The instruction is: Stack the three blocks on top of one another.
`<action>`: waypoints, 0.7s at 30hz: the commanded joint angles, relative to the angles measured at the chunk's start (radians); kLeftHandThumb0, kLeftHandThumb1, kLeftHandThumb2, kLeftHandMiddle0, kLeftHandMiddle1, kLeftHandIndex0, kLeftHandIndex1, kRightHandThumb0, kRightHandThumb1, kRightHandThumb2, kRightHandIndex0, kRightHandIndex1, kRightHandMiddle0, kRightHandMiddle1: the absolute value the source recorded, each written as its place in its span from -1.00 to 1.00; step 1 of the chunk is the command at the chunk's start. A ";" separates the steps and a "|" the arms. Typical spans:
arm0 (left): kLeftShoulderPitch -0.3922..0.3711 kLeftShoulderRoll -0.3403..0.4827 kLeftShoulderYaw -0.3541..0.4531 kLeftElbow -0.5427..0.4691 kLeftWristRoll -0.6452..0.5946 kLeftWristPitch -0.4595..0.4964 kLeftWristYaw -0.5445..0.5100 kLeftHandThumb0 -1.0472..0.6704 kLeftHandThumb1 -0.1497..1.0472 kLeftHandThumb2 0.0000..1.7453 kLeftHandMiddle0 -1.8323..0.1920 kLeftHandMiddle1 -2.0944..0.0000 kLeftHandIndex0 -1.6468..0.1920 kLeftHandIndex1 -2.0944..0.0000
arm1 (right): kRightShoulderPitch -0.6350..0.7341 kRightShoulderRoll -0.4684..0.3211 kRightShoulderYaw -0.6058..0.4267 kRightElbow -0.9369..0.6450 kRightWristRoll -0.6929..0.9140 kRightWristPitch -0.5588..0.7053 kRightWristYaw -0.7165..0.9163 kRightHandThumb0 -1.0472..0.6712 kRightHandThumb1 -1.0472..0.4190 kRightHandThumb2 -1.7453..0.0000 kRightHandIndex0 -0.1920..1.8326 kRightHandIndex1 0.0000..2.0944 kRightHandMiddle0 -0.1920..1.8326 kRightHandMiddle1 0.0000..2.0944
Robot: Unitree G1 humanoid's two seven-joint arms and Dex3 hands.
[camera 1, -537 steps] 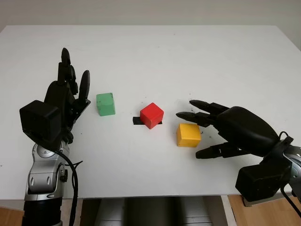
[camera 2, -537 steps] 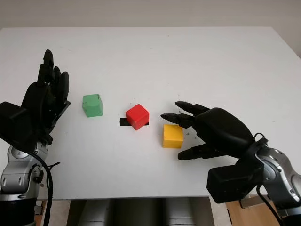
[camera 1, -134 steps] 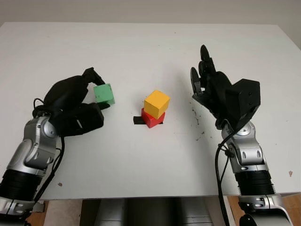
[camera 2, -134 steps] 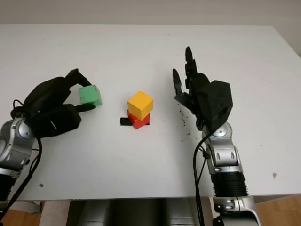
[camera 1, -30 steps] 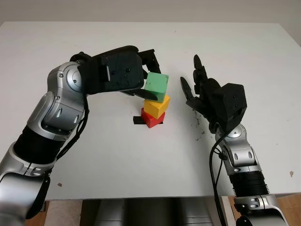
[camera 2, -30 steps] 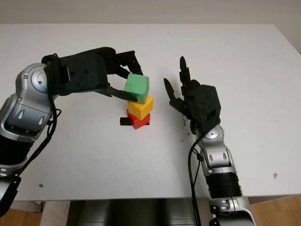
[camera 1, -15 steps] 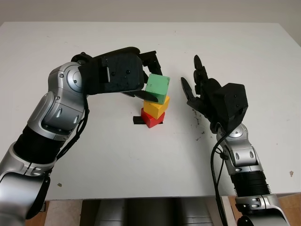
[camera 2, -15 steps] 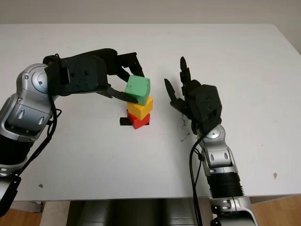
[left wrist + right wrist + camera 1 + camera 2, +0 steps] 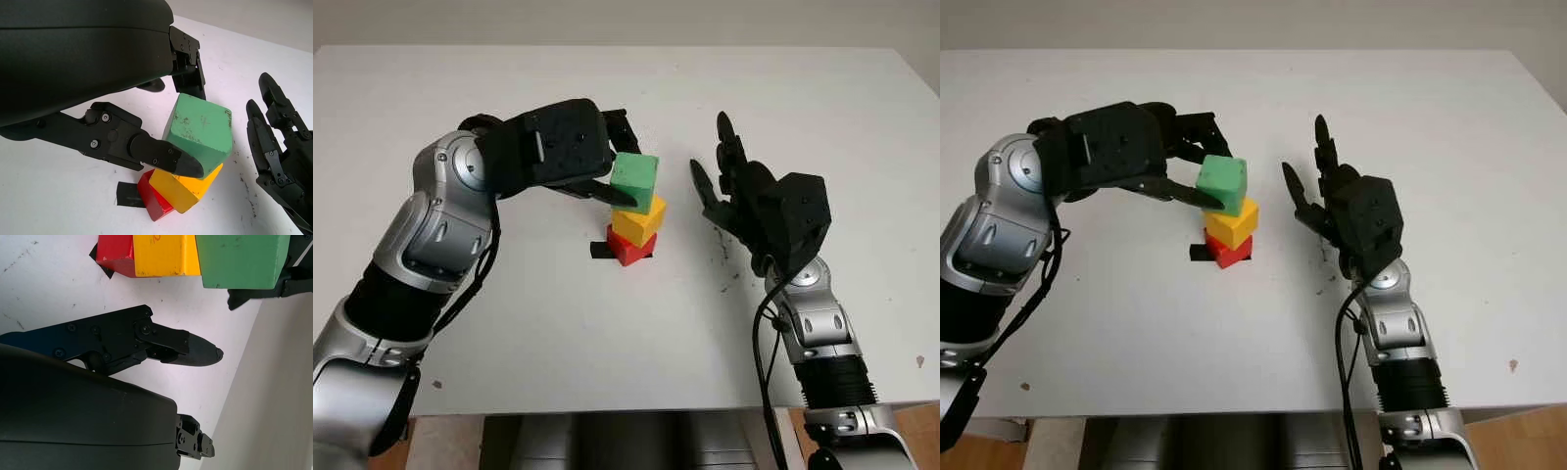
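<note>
A red block [image 9: 626, 249] stands at the table's middle with a yellow block [image 9: 640, 221] on top of it. A green block [image 9: 634, 177] sits on the yellow one, set a little toward the left. My left hand [image 9: 630, 166] reaches in from the left and is opening around the green block, thumb under its near edge and fingers [image 9: 188, 63] behind its far side. My right hand [image 9: 715, 164] is open and upright just to the right of the stack, apart from it. In the right wrist view the three blocks line up: red [image 9: 115, 254], yellow [image 9: 166, 254], green [image 9: 239, 259].
A strip of black tape [image 9: 599, 252] lies on the white table [image 9: 607, 343] under the red block. A few small dark specks [image 9: 724, 262] mark the tabletop to the right of the stack.
The green block has shifted slightly left and levelled out on the yellow block, with my left hand still around it. The right hand is now still.
</note>
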 commanded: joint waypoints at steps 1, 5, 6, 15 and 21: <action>0.004 -0.003 0.002 -0.013 -0.003 -0.005 0.002 -0.42 0.91 -0.94 0.63 0.94 0.76 0.23 | 0.001 -0.010 -0.010 0.006 0.006 -0.018 0.001 -0.38 -1.00 0.31 -1.00 -0.96 -0.99 -0.95; -0.002 0.004 -0.004 -0.018 -0.007 0.012 -0.019 -0.48 0.87 -0.94 0.75 0.96 0.73 0.55 | 0.001 -0.013 -0.006 0.009 -0.008 -0.026 -0.008 -0.37 -1.00 0.33 -0.98 -0.95 -0.96 -0.94; -0.005 0.009 -0.008 -0.018 -0.005 0.012 -0.028 -0.49 0.86 -0.94 0.78 0.96 0.73 0.61 | 0.000 -0.013 -0.005 0.011 -0.009 -0.027 -0.009 -0.37 -1.00 0.33 -0.97 -0.95 -0.96 -0.94; -0.020 0.007 -0.008 -0.061 -0.019 0.102 -0.082 -0.66 0.81 -0.95 0.85 0.95 0.67 0.84 | -0.008 -0.015 -0.003 0.027 -0.014 -0.039 -0.008 -0.38 -1.00 0.34 -0.97 -0.94 -0.95 -0.94; -0.019 0.020 0.011 -0.116 -0.052 0.135 -0.100 -0.71 0.83 -0.93 0.83 0.94 0.70 0.89 | -0.012 -0.010 -0.009 0.036 -0.003 -0.044 -0.006 -0.39 -1.00 0.35 -0.97 -0.95 -0.95 -0.94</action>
